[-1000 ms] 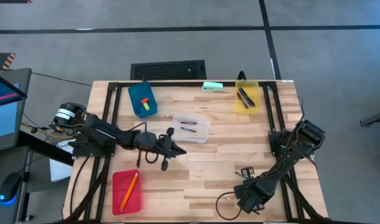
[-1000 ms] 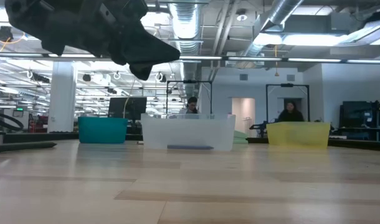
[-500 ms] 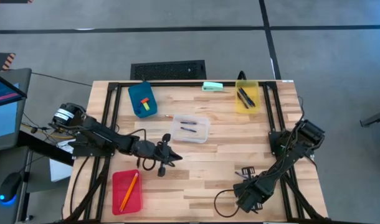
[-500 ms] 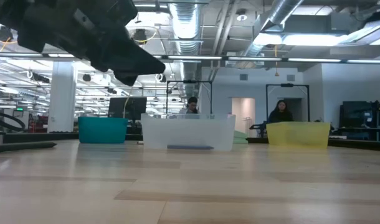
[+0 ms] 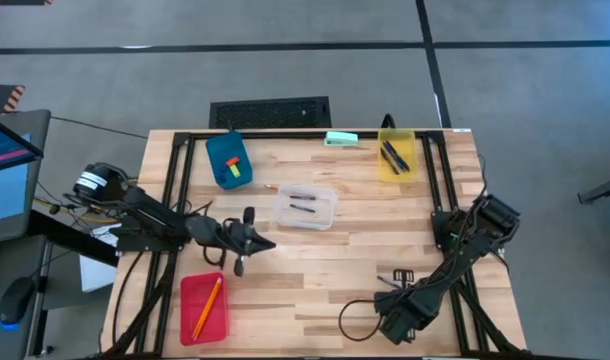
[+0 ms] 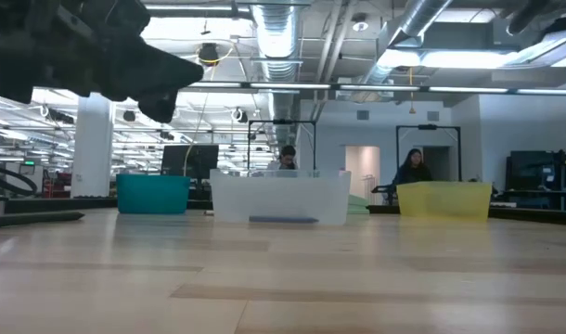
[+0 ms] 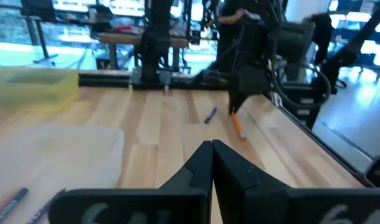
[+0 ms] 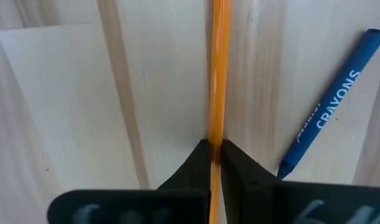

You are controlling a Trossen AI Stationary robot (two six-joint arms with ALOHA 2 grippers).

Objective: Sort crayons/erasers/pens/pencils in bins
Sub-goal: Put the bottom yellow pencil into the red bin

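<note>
STEP: picking pencil | right hand at bench's five o'clock, pinched closed on it | lift straight, clear blue crayon | left hand closed, empty, nine o'clock | carry to red bin

Left hand closed; right hand pinched tight.

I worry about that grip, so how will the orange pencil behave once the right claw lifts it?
The pencil looks straight and rigid, so it probably won't sag. The right claw pinches it on a narrow contact, so the long free end may pivot. Its thin, smooth shaft would likely roll toward the blue crayon if dropped.
</note>
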